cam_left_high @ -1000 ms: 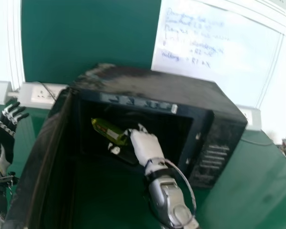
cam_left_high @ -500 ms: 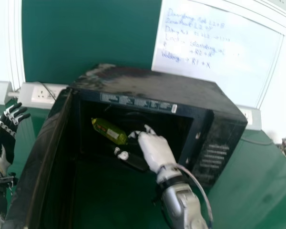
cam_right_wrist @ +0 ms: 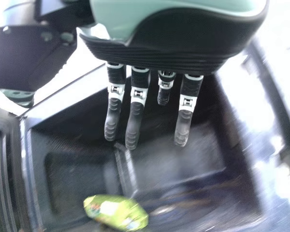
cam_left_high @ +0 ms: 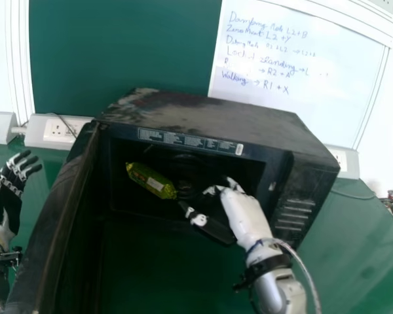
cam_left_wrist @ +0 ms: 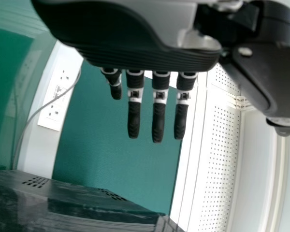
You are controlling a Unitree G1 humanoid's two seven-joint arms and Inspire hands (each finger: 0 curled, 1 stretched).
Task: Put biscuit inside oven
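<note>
The green biscuit packet point(cam_left_high: 150, 180) lies inside the black oven point(cam_left_high: 216, 122), toward the left of its cavity. My right hand point(cam_left_high: 241, 210) is at the oven's opening, to the right of the packet and apart from it, with relaxed fingers and nothing held. In the right wrist view my right hand point(cam_right_wrist: 135, 104) has its fingers extended, and the biscuit packet point(cam_right_wrist: 116, 212) rests on the oven floor away from them. Left of the oven door, my left hand point(cam_left_high: 10, 186) is raised with fingers spread; the left wrist view has the left hand point(cam_left_wrist: 158, 106) empty too.
The oven door point(cam_left_high: 62, 222) stands open on the left, between my left hand and the cavity. The oven sits on a green table point(cam_left_high: 344, 242). Behind it are wall sockets point(cam_left_high: 57, 129) and a whiteboard point(cam_left_high: 295, 72).
My right hand has drawn away from the packet, rightward and toward the oven's front, its fingers now clear of it. The packet has stayed in place. My left hand has barely shifted.
</note>
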